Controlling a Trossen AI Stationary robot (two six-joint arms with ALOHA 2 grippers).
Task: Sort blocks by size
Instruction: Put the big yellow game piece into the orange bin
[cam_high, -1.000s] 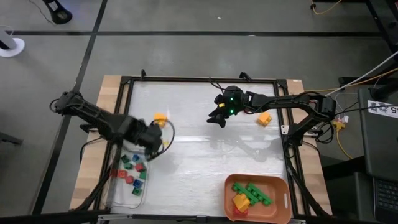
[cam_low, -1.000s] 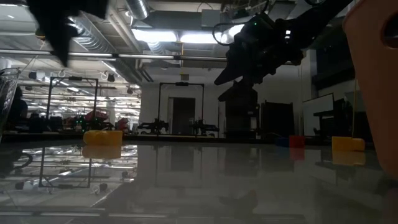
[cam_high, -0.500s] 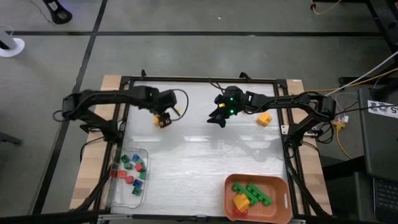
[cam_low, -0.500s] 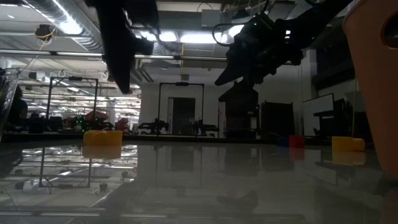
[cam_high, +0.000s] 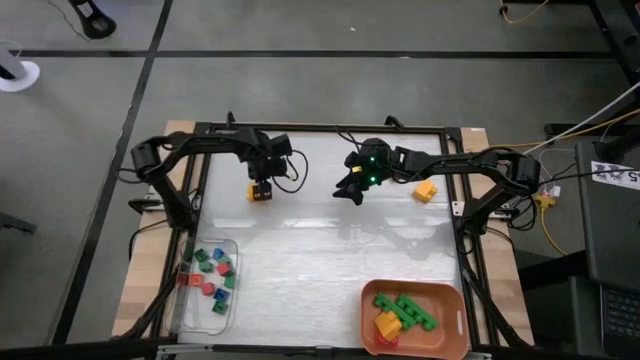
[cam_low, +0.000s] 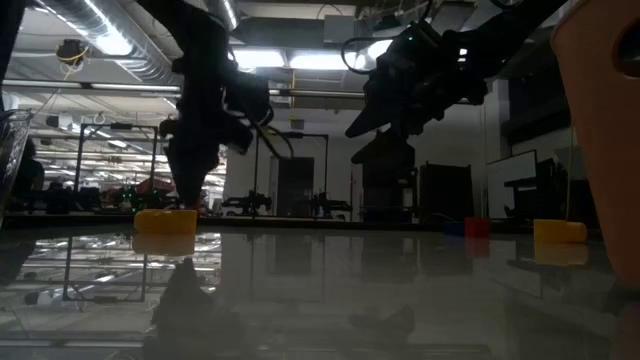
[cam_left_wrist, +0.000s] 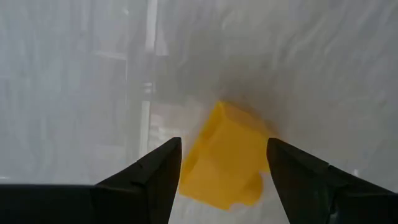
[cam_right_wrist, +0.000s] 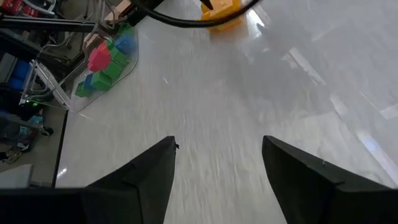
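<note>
1. Having swung from above the clear tray up to the far-left part of the table, the left claw (cam_high: 262, 190) now sits over the yellow block (cam_high: 260, 192), where a second ago it hung near the tray.
2. The right claw (cam_high: 352, 190) has not shifted; it hangs above the table's far middle with its two fingers spread and nothing between them.
3. The left wrist view shows the left claw's dark fingers (cam_left_wrist: 155, 177) wide apart, one on each side of the yellow block (cam_left_wrist: 225, 155), not clamped on it; whether they touch it cannot be told.
4. That block is a studded, boxy plastic piece lying on the glossy, pale table (cam_high: 330, 260), which mirrors it in the low view.
5. A second yellow block (cam_high: 426, 189) lies at the far right, well apart from both claws.
6. The clear tray (cam_high: 189, 300) at the near left holds small red, green and blue blocks (cam_high: 212, 272).
7. The orange tray (cam_high: 452, 332), rounded at its corners, holds long green studded bricks (cam_high: 408, 310) and a yellow one (cam_high: 387, 324).
</note>
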